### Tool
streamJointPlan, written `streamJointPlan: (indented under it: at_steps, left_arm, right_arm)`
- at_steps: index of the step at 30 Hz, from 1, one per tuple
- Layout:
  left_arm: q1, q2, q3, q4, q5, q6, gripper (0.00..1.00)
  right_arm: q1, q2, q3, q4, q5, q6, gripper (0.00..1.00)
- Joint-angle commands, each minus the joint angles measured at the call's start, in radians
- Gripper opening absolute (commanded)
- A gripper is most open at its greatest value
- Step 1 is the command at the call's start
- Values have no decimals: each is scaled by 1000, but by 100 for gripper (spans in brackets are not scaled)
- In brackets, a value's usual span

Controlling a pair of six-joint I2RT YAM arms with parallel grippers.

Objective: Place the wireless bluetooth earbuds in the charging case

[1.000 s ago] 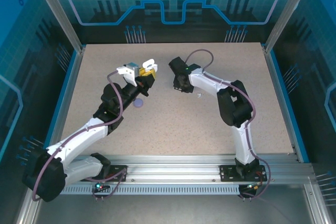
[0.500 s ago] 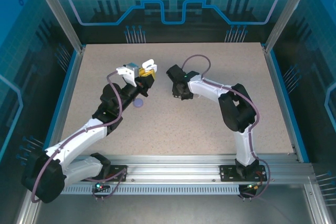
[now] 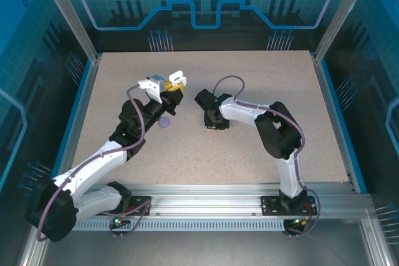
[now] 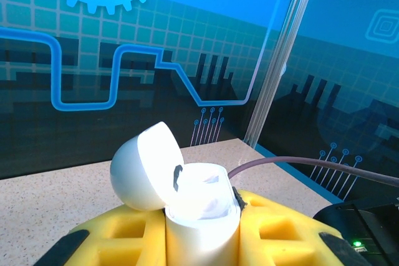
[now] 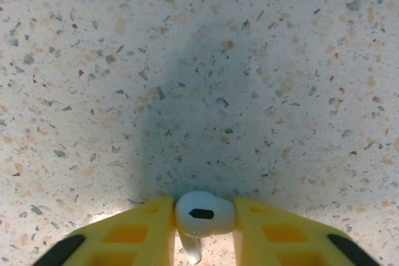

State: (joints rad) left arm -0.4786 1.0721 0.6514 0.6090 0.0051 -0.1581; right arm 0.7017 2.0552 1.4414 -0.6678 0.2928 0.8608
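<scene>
Above the middle of the speckled table (image 3: 206, 160), the two grippers are seen near each other but apart, the left one raised and the right one pointed down at the surface. The left gripper (image 4: 201, 241) is closed narrowly on a white charging case (image 4: 199, 207), which is clamped upright between the yellow fingers (image 4: 121, 235). The rounded lid (image 4: 140, 166) is hinged open and tipped back to the left. The inside of the case is washed out by glare, so it cannot be told whether a bud is already seated there. The right gripper (image 5: 204, 225) is closed on a white earbud (image 5: 204, 212), which is pinched between the yellow pads (image 5: 134, 232) and touched on both sides. The dark slot of the bud's head is turned toward the wrist camera, and its stem is seen below the head, between the pads. A dark shadow is cast on the table ahead of this gripper. A small purple disc (image 3: 164, 123) is seen lying on the table just beside the left arm, nearer the bases than the case.
</scene>
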Motion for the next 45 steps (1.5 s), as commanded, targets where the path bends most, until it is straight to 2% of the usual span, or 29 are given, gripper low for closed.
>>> streamJointPlan:
  at_steps: [1, 4, 17, 29, 45]
  left_arm:
    - [-8, -14, -3, 25, 12, 7, 0]
    - [-7, -14, -2, 24, 13, 10, 0]
    - [-8, -6, 12, 14, 21, 19, 0]
    - [-7, 4, 13, 23, 21, 25, 0]
    - [-8, 22, 13, 39, 22, 20, 0]
  right_arm:
    - [9, 26, 4, -70, -40, -10, 33]
    - [3, 27, 20, -79, -44, -11, 37]
    - [-57, 44, 81, -87, -73, -49, 38]
    - [-44, 63, 87, -104, -86, -7, 38]
    - [-32, 95, 138, -154, -92, 21, 33]
